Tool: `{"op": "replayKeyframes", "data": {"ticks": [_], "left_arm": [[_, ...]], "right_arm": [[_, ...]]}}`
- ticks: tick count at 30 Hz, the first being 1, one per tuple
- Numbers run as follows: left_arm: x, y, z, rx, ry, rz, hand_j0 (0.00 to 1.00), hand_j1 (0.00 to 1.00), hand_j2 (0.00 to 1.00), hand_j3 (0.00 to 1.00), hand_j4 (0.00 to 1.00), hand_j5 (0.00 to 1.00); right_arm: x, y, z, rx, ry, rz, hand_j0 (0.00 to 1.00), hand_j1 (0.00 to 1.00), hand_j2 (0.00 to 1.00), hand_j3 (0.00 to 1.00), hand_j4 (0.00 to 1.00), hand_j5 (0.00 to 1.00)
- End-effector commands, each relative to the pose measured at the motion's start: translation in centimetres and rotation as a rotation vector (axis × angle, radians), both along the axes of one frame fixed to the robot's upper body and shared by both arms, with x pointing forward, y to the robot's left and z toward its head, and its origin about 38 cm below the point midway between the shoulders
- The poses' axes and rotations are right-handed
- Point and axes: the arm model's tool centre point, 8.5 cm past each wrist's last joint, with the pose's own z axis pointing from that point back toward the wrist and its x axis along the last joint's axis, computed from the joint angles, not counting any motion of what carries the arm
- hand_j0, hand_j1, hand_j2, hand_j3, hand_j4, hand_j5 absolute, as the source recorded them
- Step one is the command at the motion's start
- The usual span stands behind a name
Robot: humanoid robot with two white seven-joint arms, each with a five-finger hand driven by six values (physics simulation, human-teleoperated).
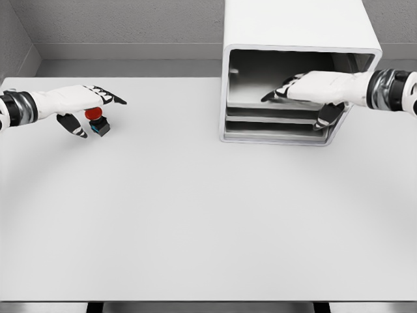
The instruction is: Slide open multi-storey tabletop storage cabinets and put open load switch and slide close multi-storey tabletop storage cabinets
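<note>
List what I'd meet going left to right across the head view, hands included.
Left robot hand → red-topped load switch just under its fingers → bare stretch of white table → white storage cabinet → right robot hand reaching into the cabinet's open top shelf.

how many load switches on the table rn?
1. The load switch, red top on a dark base, sits at the table's far left, under the left hand. Anything inside the cabinet may be hidden.
</note>
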Motion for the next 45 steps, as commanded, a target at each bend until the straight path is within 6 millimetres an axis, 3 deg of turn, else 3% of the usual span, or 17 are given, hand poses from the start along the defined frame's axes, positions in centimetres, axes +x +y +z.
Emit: {"op": "replayKeyframes", "data": {"ticks": [1, 6, 12, 17, 21, 23, 27, 32, 37, 42, 45], "left_arm": [[0.0, 0.0, -0.1, -0.005, 0.001, 0.002, 1.00, 1.00, 1.00, 1.00, 1.00, 1.00], [0.0, 0.0, -0.1, -0.001, 0.001, 0.002, 0.96, 0.96, 0.96, 0.96, 0.96, 0.96], [0.1, 0.7, -0.7, 0.017, 0.015, 0.024, 0.93, 0.93, 0.93, 0.93, 0.93, 0.93], [0.1, 0.6, -0.7, 0.017, 0.015, 0.022, 0.81, 0.81, 0.81, 0.81, 0.81, 0.81], [0.1, 0.6, -0.7, 0.014, 0.012, 0.021, 0.68, 0.68, 0.68, 0.68, 0.68, 0.68], [0.0, 0.6, -0.8, 0.015, 0.013, 0.019, 0.59, 0.59, 0.59, 0.59, 0.59, 0.59], [-0.2, 0.6, -1.2, 0.022, 0.023, 0.015, 0.45, 0.45, 0.45, 0.45, 0.45, 0.45], [-0.3, 0.7, -1.1, 0.021, 0.023, 0.016, 0.41, 0.41, 0.41, 0.41, 0.41, 0.41], [-0.4, -0.8, 0.4, 0.000, -0.017, -0.031, 0.40, 0.40, 0.40, 0.40, 0.40, 0.40], [-1.2, -2.8, 2.5, -0.028, -0.064, -0.111, 0.40, 0.40, 0.40, 0.40, 0.40, 0.40], [-1.9, -3.0, 4.0, -0.041, -0.088, -0.142, 0.40, 0.40, 0.40, 0.40, 0.40, 0.40]], "right_arm": [[-1.2, 1.4, 0.1, 0.054, 0.040, 0.066, 1.00, 1.00, 1.00, 1.00, 1.00, 1.00], [-2.6, 1.5, -0.2, 0.041, 0.046, 0.122, 1.00, 1.00, 1.00, 1.00, 1.00, 1.00], [-4.8, 0.0, -1.0, 0.020, 0.060, 0.229, 1.00, 1.00, 1.00, 1.00, 1.00, 1.00], [-6.1, -0.1, -0.2, 0.033, 0.048, 0.319, 1.00, 1.00, 1.00, 1.00, 1.00, 1.00], [-7.0, -2.6, -0.2, -0.001, 0.053, 0.326, 1.00, 1.00, 1.00, 1.00, 1.00, 1.00], [-7.4, -4.8, 2.2, 0.152, 0.074, 0.258, 1.00, 1.00, 1.00, 1.00, 1.00, 1.00], [-8.4, -8.3, 5.5, 0.272, 0.085, 0.166, 1.00, 1.00, 1.00, 1.00, 1.00, 1.00], [-8.9, -9.5, 6.2, 0.284, 0.086, 0.136, 1.00, 1.00, 1.00, 1.00, 1.00, 1.00], [-9.6, -9.2, 2.3, 0.277, 0.193, 0.133, 1.00, 1.00, 1.00, 1.00, 1.00, 1.00], [-9.6, -8.5, 2.0, 0.291, 0.199, 0.153, 1.00, 1.00, 1.00, 1.00, 1.00, 1.00], [-9.5, -8.4, 2.3, 0.289, 0.192, 0.158, 1.00, 1.00, 1.00, 1.00, 1.00, 1.00]]}}
